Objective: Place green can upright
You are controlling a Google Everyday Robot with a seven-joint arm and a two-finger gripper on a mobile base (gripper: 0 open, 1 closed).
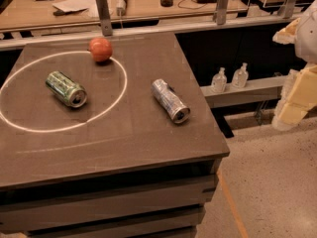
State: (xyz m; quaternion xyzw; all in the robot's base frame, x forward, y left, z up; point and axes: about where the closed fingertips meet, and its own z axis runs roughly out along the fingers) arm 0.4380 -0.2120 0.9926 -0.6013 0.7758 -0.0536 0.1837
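The green can (66, 89) lies on its side on the dark table (129, 143), inside a white circle painted on the left half of the top. Its silver top rim points toward the front right. My gripper (296, 95), a pale yellowish and white shape, hangs at the right edge of the camera view, off the table and far to the right of the green can. It touches nothing on the table.
A silver can (171, 100) lies on its side right of the circle. A red apple (100, 49) sits on the circle's far rim. Two small clear bottles (230, 78) stand on a ledge beyond the table's right edge. Cluttered desks run behind.
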